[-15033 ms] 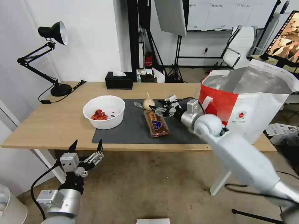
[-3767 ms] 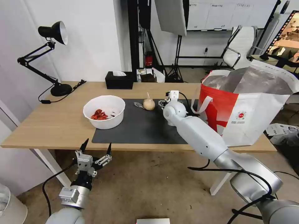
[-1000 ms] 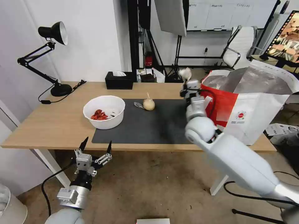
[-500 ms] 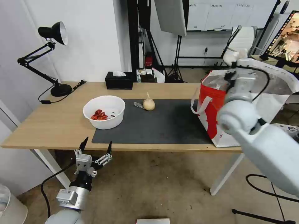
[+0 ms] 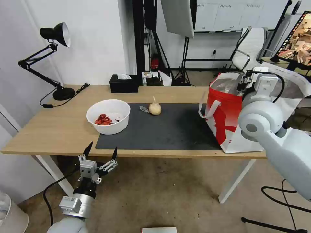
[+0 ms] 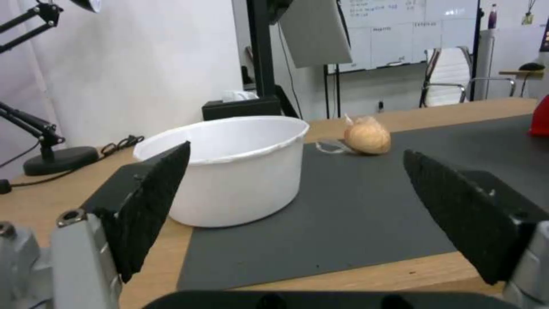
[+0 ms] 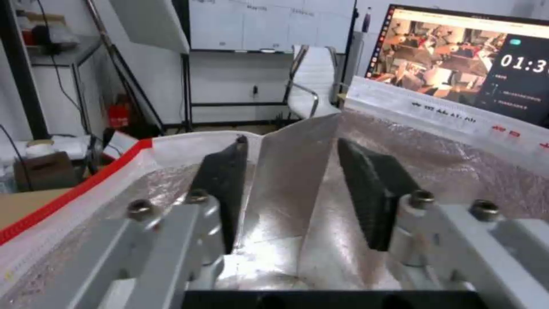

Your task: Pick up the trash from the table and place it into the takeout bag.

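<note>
On the table (image 5: 48, 129), the trash is a white bowl (image 5: 108, 116) holding red shells at the left end of the dark mat (image 5: 162, 129), and a beige bulb-shaped lump (image 5: 155, 108) at the mat's far edge. The takeout bag (image 5: 226, 116) stands at the table's right end. My right gripper (image 5: 247, 81) sits in its mouth. In the right wrist view this gripper (image 7: 294, 189) is open, with nothing between its fingers (image 7: 223, 189) above the foil lining (image 7: 457, 180). My left gripper (image 5: 101, 152) is held open just off the front edge, facing the bowl (image 6: 229, 167) and lump (image 6: 367, 136).
A black desk lamp (image 5: 55, 35) stands at the table's far left corner and a black tissue box (image 5: 123, 84) at its far edge. Behind the bag are a white office chair (image 5: 249, 48) and a lit monitor (image 5: 299, 42). Light stands fill the room behind.
My right gripper carried a white napkin up from the mat to above the bag, then dropped into the bag's mouth and opened; the napkin has left its fingers. The left arm stayed put.
</note>
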Robot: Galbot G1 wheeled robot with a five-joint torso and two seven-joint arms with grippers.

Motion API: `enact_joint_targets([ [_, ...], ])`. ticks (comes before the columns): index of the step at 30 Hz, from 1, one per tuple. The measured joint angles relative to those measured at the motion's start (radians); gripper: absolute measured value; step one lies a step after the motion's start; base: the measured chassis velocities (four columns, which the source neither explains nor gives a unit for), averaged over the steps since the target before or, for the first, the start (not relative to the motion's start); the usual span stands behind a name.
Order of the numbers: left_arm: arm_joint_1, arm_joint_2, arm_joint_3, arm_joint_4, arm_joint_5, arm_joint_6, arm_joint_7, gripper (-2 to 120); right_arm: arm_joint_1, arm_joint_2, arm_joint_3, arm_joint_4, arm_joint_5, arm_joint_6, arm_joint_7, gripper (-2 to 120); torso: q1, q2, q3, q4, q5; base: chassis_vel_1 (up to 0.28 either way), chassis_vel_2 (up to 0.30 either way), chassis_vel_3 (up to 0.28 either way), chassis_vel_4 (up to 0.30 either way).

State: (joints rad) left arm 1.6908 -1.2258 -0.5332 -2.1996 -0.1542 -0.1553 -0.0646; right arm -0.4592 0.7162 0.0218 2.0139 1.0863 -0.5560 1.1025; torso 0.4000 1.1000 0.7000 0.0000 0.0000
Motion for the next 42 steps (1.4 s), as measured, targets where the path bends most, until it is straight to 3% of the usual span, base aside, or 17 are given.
enact_joint_targets([
  [4,0.003,0.001,-0.001,-0.004,0.000,0.000,0.000,100,0.001,-0.002,-0.001,0.001,0.000,0.000,-0.003,55,0.000,0.000,0.000,0.0001,0.0000,0.000,0.000,0.000,0.000],
  [6,0.005,0.003,-0.002,-0.008,-0.002,0.000,0.000,100,-0.007,-0.015,0.007,0.021,0.002,0.021,-0.047,68,0.000,0.000,0.000,0.0001,0.0000,0.000,0.000,0.000,0.000],
  [8,0.005,0.003,-0.002,-0.009,-0.002,0.001,0.000,100,-0.013,-0.019,0.012,0.028,0.005,0.033,-0.065,72,0.000,0.000,0.000,0.0001,0.0000,0.000,0.000,0.000,0.000],
  [14,-0.011,0.003,0.003,-0.012,-0.005,0.002,0.001,100,-0.115,-0.066,0.088,0.121,0.027,0.185,-0.318,92,0.000,0.000,0.000,0.0001,-0.0003,0.000,0.000,0.000,0.000],
  [15,-0.014,0.003,0.005,-0.012,-0.005,0.002,0.001,100,-0.200,-0.082,0.129,0.154,0.027,0.240,-0.420,98,0.000,0.000,0.000,0.0000,-0.0002,0.000,0.000,0.000,0.000],
  [16,-0.014,0.003,0.005,-0.012,-0.005,0.002,0.001,100,-0.255,-0.090,0.155,0.175,0.026,0.262,-0.483,99,0.000,0.000,0.000,-0.0001,0.0007,0.000,0.000,0.000,0.000],
  [20,-0.013,0.000,0.005,-0.013,-0.005,0.001,0.001,100,-0.351,-0.107,0.191,0.208,0.011,0.299,-0.572,100,0.000,0.000,0.000,-0.0002,-0.0003,0.000,0.000,0.000,0.000],
  [23,-0.001,-0.009,-0.005,-0.026,-0.004,-0.003,0.001,100,-0.482,-0.104,0.232,0.247,-0.035,0.355,-0.718,100,0.000,0.000,0.000,-0.0003,-0.0002,0.000,0.000,0.000,0.000],
  [24,-0.001,-0.009,-0.005,-0.026,-0.004,-0.003,0.001,100,-0.482,-0.104,0.232,0.247,-0.035,0.355,-0.718,100,0.000,0.000,0.000,-0.0003,-0.0002,0.000,0.000,0.000,0.000],
  [26,0.039,-0.031,-0.036,-0.050,0.000,-0.020,0.001,100,-0.588,-0.079,0.241,0.252,-0.122,0.417,-0.877,100,0.000,0.000,0.000,0.0006,0.0001,0.000,0.000,0.000,0.000],
  [29,0.048,-0.034,-0.043,-0.056,0.000,-0.023,0.001,100,-0.638,-0.066,0.248,0.252,-0.177,0.454,-0.916,100,0.000,0.000,0.000,0.0007,0.0000,0.000,0.000,0.000,0.000],
  [31,0.057,-0.038,-0.049,-0.061,0.001,-0.026,0.001,100,-0.764,-0.034,0.265,0.248,-0.314,0.533,-0.994,100,0.000,0.000,0.000,-0.0004,0.0000,0.000,0.000,0.000,0.000],
  [35,0.062,-0.043,-0.051,-0.063,0.002,-0.028,0.003,100,-0.871,0.012,0.283,0.237,-0.427,0.583,-1.026,100,0.000,0.000,0.000,0.0000,0.0000,0.000,0.000,0.000,0.000],
  [38,0.065,-0.051,-0.046,-0.061,0.010,-0.029,0.006,100,-1.052,0.120,0.309,0.192,-0.604,0.644,-1.003,100,0.000,0.000,0.000,0.0000,-0.0002,0.000,0.000,0.000,0.000],
  [39,0.065,-0.051,-0.046,-0.061,0.010,-0.029,0.006,100,-1.052,0.120,0.309,0.192,-0.604,0.644,-1.003,100,0.000,0.000,0.000,0.0000,-0.0002,0.000,0.000,0.000,0.000],
  [42,0.069,-0.055,-0.044,-0.053,0.018,-0.033,0.008,100,-1.160,0.216,0.313,0.144,-0.724,0.683,-0.952,100,0.000,0.000,0.000,-0.0004,0.0000,0.000,0.000,0.000,0.000],
])
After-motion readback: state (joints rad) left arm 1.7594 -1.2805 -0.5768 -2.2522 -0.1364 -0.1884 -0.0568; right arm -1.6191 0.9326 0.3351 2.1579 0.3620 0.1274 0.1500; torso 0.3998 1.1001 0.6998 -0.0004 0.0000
